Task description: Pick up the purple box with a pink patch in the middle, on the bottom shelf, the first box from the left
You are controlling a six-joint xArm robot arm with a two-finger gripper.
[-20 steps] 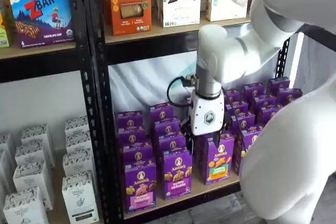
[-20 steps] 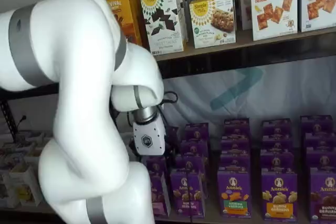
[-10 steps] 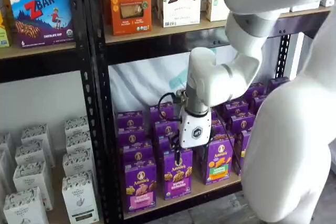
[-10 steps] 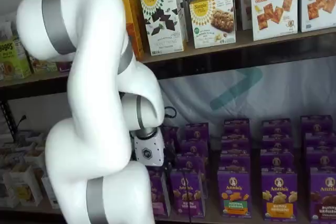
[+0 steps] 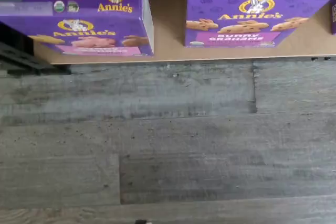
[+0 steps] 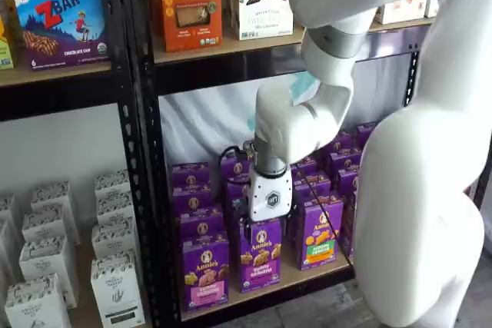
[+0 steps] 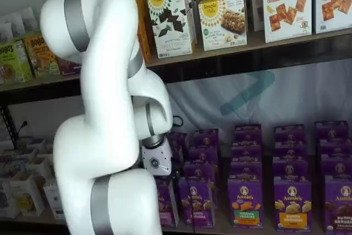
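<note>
The purple box (image 6: 205, 270) stands upright at the left end of the bottom shelf (image 6: 327, 269), its pink patch (image 6: 206, 295) low on its face. My gripper (image 6: 265, 232) hangs to its right, in front of the top of the neighbouring purple carton (image 6: 260, 259). It is open, a gap shows between the black fingers, and nothing is held. In the wrist view the purple box (image 5: 79, 19) with its pink patch (image 5: 97, 50) stands at the board's (image 5: 168, 19) front edge. In a shelf view the white arm (image 7: 104, 136) hides most of that box.
Rows of like purple cartons fill the shelf, one with a green patch (image 6: 319, 237). A black perforated upright (image 6: 146, 190) stands just left of the purple box, with white cartons (image 6: 115, 266) beyond it. Grey plank floor (image 5: 168, 140) lies below. An upper shelf (image 6: 231, 48) carries other boxes.
The arm has swung left along the front row and sunk a little, from before the green-patch carton to before the second carton. The gripper stays open.
</note>
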